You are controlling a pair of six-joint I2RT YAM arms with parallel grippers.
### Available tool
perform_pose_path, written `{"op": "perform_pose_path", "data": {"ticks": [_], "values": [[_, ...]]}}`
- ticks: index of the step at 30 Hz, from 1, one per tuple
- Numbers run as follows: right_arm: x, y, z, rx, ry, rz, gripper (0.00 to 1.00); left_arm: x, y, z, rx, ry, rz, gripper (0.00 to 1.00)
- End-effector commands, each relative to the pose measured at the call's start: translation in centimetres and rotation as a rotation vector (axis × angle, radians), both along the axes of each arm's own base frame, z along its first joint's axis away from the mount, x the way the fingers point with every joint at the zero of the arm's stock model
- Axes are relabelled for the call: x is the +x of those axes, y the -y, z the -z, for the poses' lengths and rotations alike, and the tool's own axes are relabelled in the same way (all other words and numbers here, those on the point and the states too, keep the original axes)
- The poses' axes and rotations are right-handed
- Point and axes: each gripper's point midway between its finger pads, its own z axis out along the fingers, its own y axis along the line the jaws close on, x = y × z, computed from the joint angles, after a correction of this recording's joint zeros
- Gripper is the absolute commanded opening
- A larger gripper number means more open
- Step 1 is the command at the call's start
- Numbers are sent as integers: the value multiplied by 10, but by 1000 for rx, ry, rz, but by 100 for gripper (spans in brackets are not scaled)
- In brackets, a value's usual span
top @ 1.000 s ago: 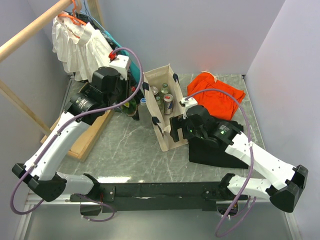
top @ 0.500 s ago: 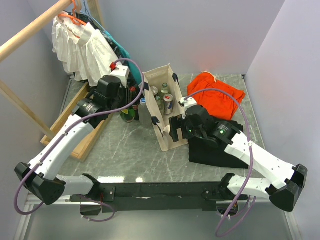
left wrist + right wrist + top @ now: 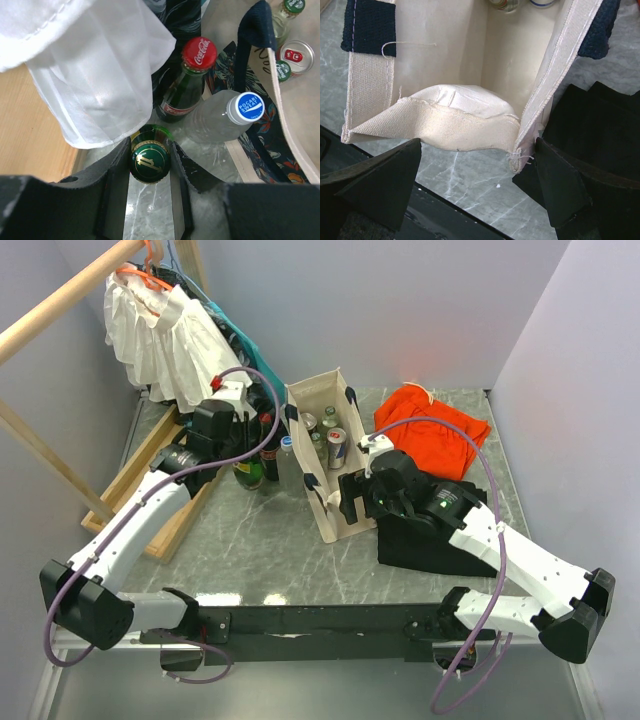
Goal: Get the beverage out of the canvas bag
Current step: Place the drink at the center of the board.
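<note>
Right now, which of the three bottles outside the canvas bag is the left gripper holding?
The green bottle with the green-and-gold cap, in the left gripper; the red-capped Coca-Cola bottle and blue-capped Pocari Sweat bottle stand free.

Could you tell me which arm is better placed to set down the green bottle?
Left: the left gripper is shut on the green bottle, outside the canvas bag; the right gripper stands open around the bag's near end.

White garment (image 3: 90, 65) overhangs beside the left hand (image 3: 150, 154); cola bottle (image 3: 187, 80) and clear bottle (image 3: 220, 120) crowd just ahead; near tabletop (image 3: 260, 540) lies open.
</note>
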Motion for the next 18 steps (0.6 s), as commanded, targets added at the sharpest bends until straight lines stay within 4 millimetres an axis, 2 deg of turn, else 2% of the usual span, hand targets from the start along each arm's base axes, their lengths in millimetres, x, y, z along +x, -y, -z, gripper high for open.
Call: {"op": "perform_pose_path", "data": {"ticks": [1, 8, 9, 11, 12, 18], "values": [[0, -4, -6, 3, 8, -9, 100, 19, 8, -69, -148, 239, -1, 1], [0, -4, -5, -3, 7, -7, 100, 20, 16, -64, -179, 237, 34, 1], [0, -3, -4, -4, 6, -6, 100, 19, 18, -57, -180, 227, 42, 1], [1, -2, -3, -9, 7, -1, 100, 20, 23, -57, -201, 245, 66, 1], [2, -1, -2, -14, 8, 5, 100, 20, 25, -51, -199, 237, 74, 1], [2, -1, -3, -13, 10, 6, 100, 24, 27, -42, -200, 229, 72, 1]]}}
